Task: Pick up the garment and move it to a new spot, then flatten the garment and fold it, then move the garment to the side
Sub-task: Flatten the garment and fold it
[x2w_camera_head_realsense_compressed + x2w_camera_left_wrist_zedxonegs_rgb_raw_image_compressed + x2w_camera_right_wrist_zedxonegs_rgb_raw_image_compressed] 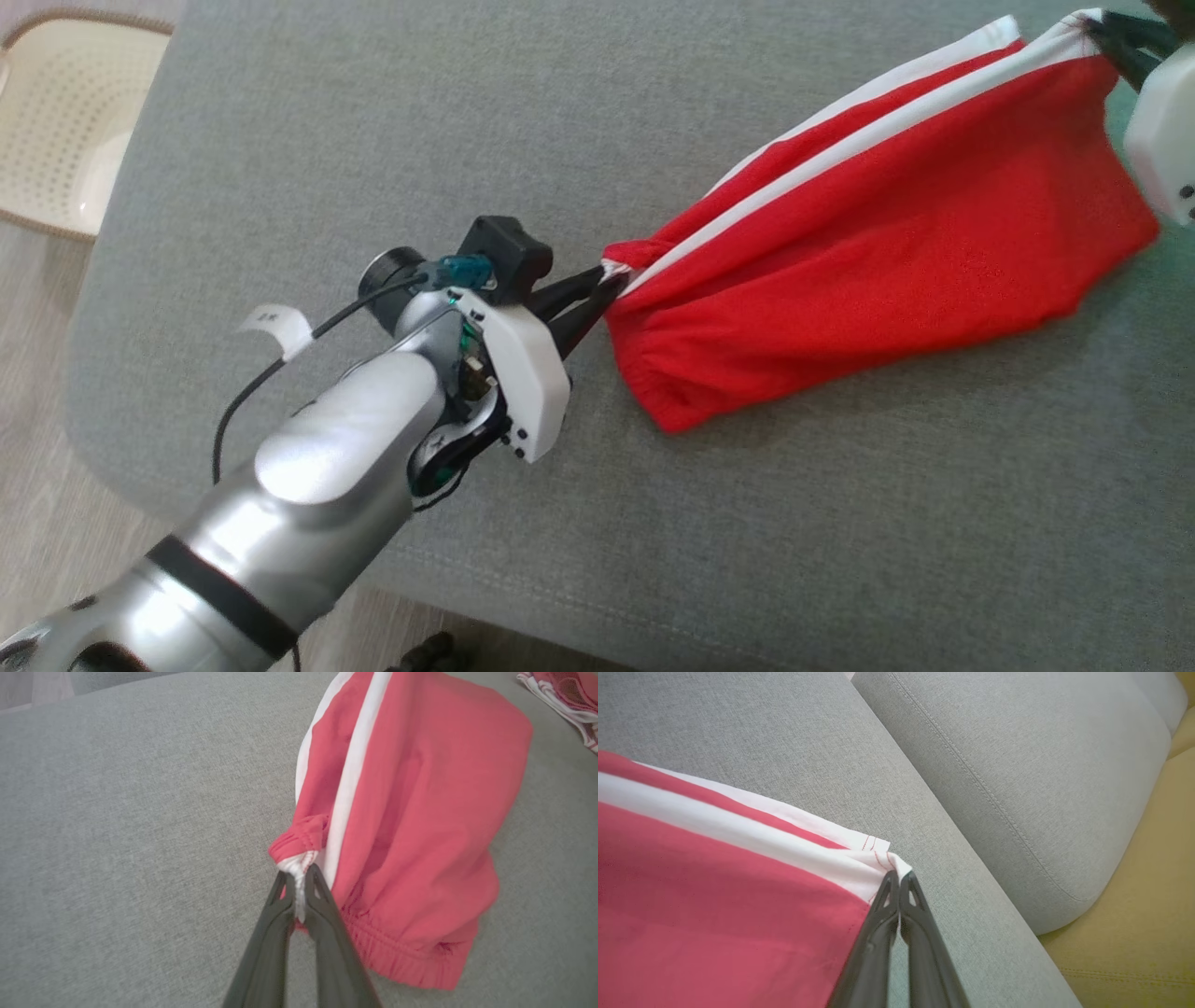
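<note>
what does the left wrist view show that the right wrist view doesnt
Left wrist view adds: the left tool shut on the white end of the red garment's elastic waistband, plus another striped cloth at the top right. Right wrist view adds: the right tool shut on a white hem corner, a grey back cushion and a yellow surface. Shared: the red garment with white stripes and the grey seat.
</note>
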Controlling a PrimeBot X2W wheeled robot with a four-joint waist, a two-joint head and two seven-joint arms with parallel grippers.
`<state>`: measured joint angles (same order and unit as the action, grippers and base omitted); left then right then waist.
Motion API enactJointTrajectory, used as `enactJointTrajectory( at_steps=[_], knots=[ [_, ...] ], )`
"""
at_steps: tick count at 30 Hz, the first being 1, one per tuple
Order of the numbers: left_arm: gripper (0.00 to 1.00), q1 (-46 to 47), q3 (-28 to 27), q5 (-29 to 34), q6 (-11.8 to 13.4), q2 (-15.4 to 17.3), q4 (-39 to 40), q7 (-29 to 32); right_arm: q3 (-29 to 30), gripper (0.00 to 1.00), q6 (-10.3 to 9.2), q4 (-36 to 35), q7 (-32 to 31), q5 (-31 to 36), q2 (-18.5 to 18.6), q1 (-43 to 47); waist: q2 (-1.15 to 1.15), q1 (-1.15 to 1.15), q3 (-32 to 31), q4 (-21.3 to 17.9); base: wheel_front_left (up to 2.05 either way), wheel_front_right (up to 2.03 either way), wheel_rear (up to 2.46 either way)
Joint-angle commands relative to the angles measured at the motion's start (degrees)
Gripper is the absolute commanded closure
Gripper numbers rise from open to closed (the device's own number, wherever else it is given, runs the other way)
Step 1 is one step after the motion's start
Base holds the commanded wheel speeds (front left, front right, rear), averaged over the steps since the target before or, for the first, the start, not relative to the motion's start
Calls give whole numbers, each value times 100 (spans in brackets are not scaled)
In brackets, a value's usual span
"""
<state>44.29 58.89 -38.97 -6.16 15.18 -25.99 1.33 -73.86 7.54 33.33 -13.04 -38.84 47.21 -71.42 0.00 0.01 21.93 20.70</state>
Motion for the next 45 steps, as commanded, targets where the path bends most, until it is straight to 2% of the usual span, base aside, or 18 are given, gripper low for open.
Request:
enactJointTrajectory(
  at_steps=[1, 5, 6, 7, 8, 9, 14, 18, 21, 24, 30, 34, 39, 42, 45],
  knots=[
    [100, 317, -170, -20, -39, 77, 32, -78, 52, 100, -5, 24, 27, -94, 12, -108, 0, -1, 77, 79, 0, 0, 0],
    [100, 422, -168, -51, -59, -51, -153, -215, 51, 100, -5, 192, 107, -36, -38, -204, 0, -1, 163, 139, 0, 0, 0],
    [100, 446, -165, -53, -62, -77, -202, -245, 51, 0, -5, 264, 154, -35, -58, -237, 0, -1, 179, 144, 0, 0, 0],
    [78, 467, -172, -53, -62, -100, -253, -283, 51, 0, -5, 352, 189, -55, -83, -272, 0, -1, 191, 145, 0, 0, 0],
    [12, 482, -193, -64, -55, -126, -307, -328, 51, 0, -5, 441, 223, -18, -111, -310, 0, -1, 201, 144, 0, 0, 0],
    [0, 492, -208, -85, -54, -151, -370, -351, 51, 0, -5, 539, 255, 16, -142, -341, 0, -1, 205, 138, 0, 0, 0],
    [0, 523, -232, -108, -44, -186, -609, -475, 54, 0, -5, 964, 527, 22, -295, -399, 0, -1, 147, 49, 0, 0, 0],
    [0, 481, -274, -148, -34, -147, -790, -598, 123, 0, -5, 1387, 973, -118, -495, -319, 0, -1, -28, -115, 0, 0, 0],
    [0, 412, -411, -223, 76, -71, -873, -765, 299, 0, -5, 1662, 1450, -252, -670, -200, 0, -1, -220, -297, 0, 0, 0],
    [0, 299, -622, -372, 210, 29, -904, -956, 295, 0, -5, 1921, 1931, 18, -817, -80, 0, -1, -444, -516, 0, 0, 0],
    [0, 34, -1172, -691, 560, 197, -748, -1403, 984, 0, -5, 2353, 2688, -257, -1272, 399, 0, -1, -947, -948, 0, 0, 0],
    [0, -244, -1568, -918, 759, 215, -507, -1554, 1387, 0, -5, 2189, 2792, -376, -1446, 816, 0, -1, -1262, -1184, 0, 0, 0],
    [0, -663, -2102, -977, 989, 189, -86, -1626, 2416, 0, -5, 1424, 2801, -361, -1452, 1499, 0, -1, -1559, -1417, 0, 0, 0],
    [0, -1037, -2638, -761, 1209, 124, 298, -1630, 3004, 0, -5, 1073, 2802, 5, -1513, 2035, 0, -1, -1716, -1542, 0, 0, 0],
    [0, -1494, -3002, -469, 1275, -12, 573, -1631, 3707, 0, -5, 643, 2802, 504, -1646, 2641, 0, -1, -1834, -1632, 0, 0, 0]
  ],
)
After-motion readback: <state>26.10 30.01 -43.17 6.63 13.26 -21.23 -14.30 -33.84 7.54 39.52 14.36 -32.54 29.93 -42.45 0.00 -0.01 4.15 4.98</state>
